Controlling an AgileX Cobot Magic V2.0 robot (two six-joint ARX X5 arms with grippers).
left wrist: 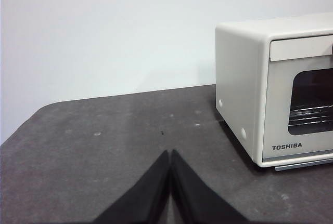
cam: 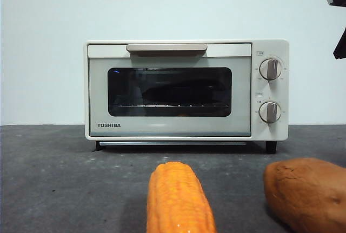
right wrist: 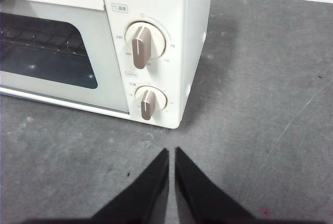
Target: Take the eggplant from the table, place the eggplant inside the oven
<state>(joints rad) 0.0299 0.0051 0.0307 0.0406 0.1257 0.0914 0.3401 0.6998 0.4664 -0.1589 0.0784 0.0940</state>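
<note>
Cream-white boxy TOSHIBA toaster oven (cam: 186, 90): stands on the dark grey speckled table (cam: 54, 179), door shut, beige bar handle (cam: 166, 47) at top, two round knobs (cam: 270, 69) at its right. Through the dark glass window a wire rack shows; the interior is too dim to make out more.

Long dark purple eggplant: cannot be made out in any view.

Orange-yellow corn cob (cam: 178, 200): near foreground, cut off by the lower edge.

Brown-orange sweet potato (cam: 308, 192): beside the corn, partly cut off.

Left gripper (left wrist: 170, 154): jaws pressed together, holding nothing, above bare table beside the oven.

Right gripper (right wrist: 171, 152): jaws nearly together, empty, near the knob side.
</note>
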